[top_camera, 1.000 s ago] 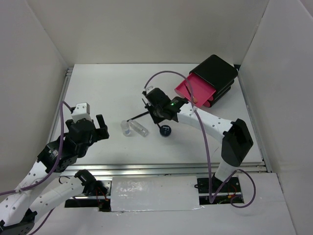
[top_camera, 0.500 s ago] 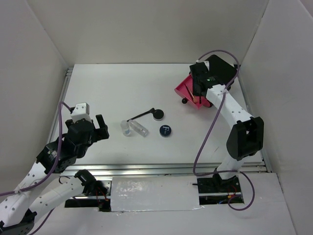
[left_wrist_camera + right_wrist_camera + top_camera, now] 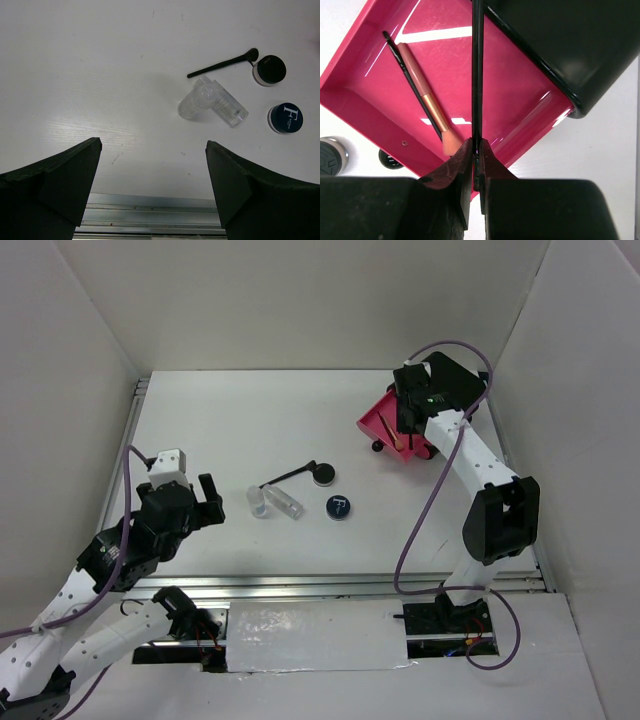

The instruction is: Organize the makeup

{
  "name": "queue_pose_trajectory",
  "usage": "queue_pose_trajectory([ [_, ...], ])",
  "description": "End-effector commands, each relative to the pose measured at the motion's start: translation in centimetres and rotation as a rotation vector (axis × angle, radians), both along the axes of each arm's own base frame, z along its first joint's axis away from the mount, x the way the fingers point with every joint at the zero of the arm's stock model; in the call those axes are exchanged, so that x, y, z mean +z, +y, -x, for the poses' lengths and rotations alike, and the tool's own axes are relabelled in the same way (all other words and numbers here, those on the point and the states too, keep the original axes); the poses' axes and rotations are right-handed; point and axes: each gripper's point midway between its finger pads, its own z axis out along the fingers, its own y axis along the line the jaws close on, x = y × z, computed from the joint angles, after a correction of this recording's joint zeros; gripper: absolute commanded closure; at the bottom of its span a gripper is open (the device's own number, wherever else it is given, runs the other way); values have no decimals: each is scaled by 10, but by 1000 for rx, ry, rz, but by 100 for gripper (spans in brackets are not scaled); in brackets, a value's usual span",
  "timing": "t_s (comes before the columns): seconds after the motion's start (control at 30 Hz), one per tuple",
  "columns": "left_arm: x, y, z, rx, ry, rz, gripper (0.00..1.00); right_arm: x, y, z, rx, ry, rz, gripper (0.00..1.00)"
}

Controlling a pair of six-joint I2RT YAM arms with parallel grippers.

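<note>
Down at the near-left side, the left gripper hangs over the table with its fingers spread wide and nothing between them, so it's basically idle.

Just past it, mid-table, is the leftover pile. The clear vial and clear tube lie touching each other. Beyond them a thin black brush has its head right next to the black round compact, and the dark-blue compact with the white mark sits just beside those.

Way over at the far right is where the action is. The right gripper is pinched tight on a thin black pencil, holding it lengthwise over the open pink drawer of the black box. An orange-tipped stick and a skinny black liner are already lying side by side in the drawer. Can't tell whether the held pencil is touching the drawer floor or just hovering.

So my read is that this is the drop-off step for that pencil. The next move calls for easing the fingers apart so it lands flat next to the other two. Its far end points toward the box's edge, so I'd watch that it doesn't catch there. After that, five more things on the table need fetching.
</note>
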Motion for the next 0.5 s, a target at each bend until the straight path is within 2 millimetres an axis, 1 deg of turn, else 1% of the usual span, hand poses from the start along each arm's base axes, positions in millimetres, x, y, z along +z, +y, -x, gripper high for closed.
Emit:
queue_pose_trajectory([
  [0.0,10,-4,-4,-18,-36,8,1,25,6,-11,16,-80,-41,98],
  [0.03,11,-4,-4,-18,-39,11,1,25,6,-11,13,-79,-41,98],
  [0.17,13,-3,-3,-14,-46,17,1,13,10,-11,19,-49,-58,95],
  [0.2,13,-3,-3,-14,-46,17,1,13,12,-11,22,-51,-61,92],
  [0.27,13,-2,-3,-14,-49,19,1,11,12,-10,17,-48,-65,85],
  [0.33,13,-2,-3,-15,-48,17,1,15,13,-9,21,-57,-68,78],
  [0.37,13,-3,-3,-17,-47,15,1,17,12,-9,21,-61,-68,69],
  [0.4,12,-4,-3,-26,-45,18,1,20,13,-9,21,-67,-69,65],
  [0.43,13,-4,-3,-27,-47,19,1,26,13,-10,22,-80,-73,62],
  [0.47,12,-4,-3,-25,-46,18,1,30,14,-9,26,-85,-73,54],
])
